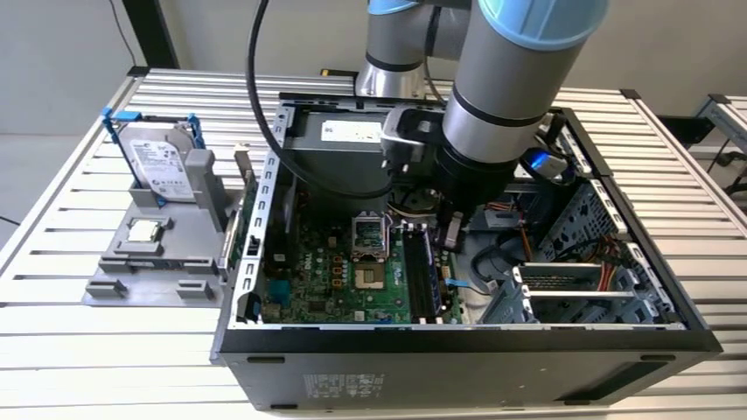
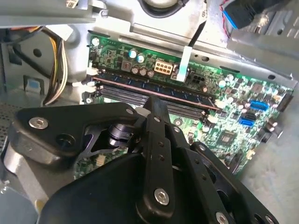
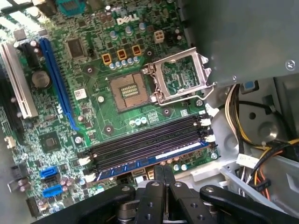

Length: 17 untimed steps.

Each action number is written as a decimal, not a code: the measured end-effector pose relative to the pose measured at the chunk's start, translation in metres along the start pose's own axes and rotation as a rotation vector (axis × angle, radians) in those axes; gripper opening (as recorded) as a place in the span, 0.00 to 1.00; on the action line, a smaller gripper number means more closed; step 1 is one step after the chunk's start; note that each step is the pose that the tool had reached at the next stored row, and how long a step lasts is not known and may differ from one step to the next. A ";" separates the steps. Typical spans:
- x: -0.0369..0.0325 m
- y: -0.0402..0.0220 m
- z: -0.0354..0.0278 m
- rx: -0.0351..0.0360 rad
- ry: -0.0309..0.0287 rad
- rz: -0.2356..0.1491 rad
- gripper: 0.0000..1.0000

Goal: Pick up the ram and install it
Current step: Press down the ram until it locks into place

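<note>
Already the ram (image 2: pixel 154 91) sits in a slot on the motherboard (image 3: pixel 93 100), at three o'clock from the open processor socket (image 3: pixel 179 77) in the exterior view; whether its latches have clicked is unclear. Long, thin and dark, it lies under the gripper (image 2: pixel 156 108), fingers together, just above its top edge.

The motherboard (image 3: pixel 140 112) is green, dotted with silver solder points. Its memory slots (image 3: pixel 145 142) are black, and the ram (image 2: pixel 154 91) seated in one is dark blue-green with a thin reddish edge. A long slot (image 3: pixel 58 84) is bright blue, as are the small connectors (image 3: pixel 49 172). The socket frame (image 3: pixel 180 77) is silver. The gripper (image 2: pixel 159 109) is matt black with silver screws. The hard drive (image 1: pixel 157 162) is silver in a blue bracket. The table (image 1: pixel 70 236) is pale grey, ribbed with lines. The wires (image 3: pixel 231 112) are yellow and black.
</note>
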State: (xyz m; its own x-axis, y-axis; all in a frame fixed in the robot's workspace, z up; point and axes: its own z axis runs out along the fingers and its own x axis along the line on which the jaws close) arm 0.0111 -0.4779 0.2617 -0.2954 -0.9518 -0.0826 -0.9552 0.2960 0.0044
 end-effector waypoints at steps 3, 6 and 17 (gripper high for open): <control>0.0000 -0.0001 0.0000 0.0007 -0.0010 -0.033 0.00; -0.0001 -0.0003 0.0000 -0.0014 -0.0013 -0.068 0.00; -0.0001 -0.0005 0.0004 -0.0144 -0.0012 -0.222 0.00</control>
State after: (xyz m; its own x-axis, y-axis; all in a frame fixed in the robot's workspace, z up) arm 0.0116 -0.4779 0.2613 -0.0779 -0.9934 -0.0843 -0.9969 0.0781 0.0002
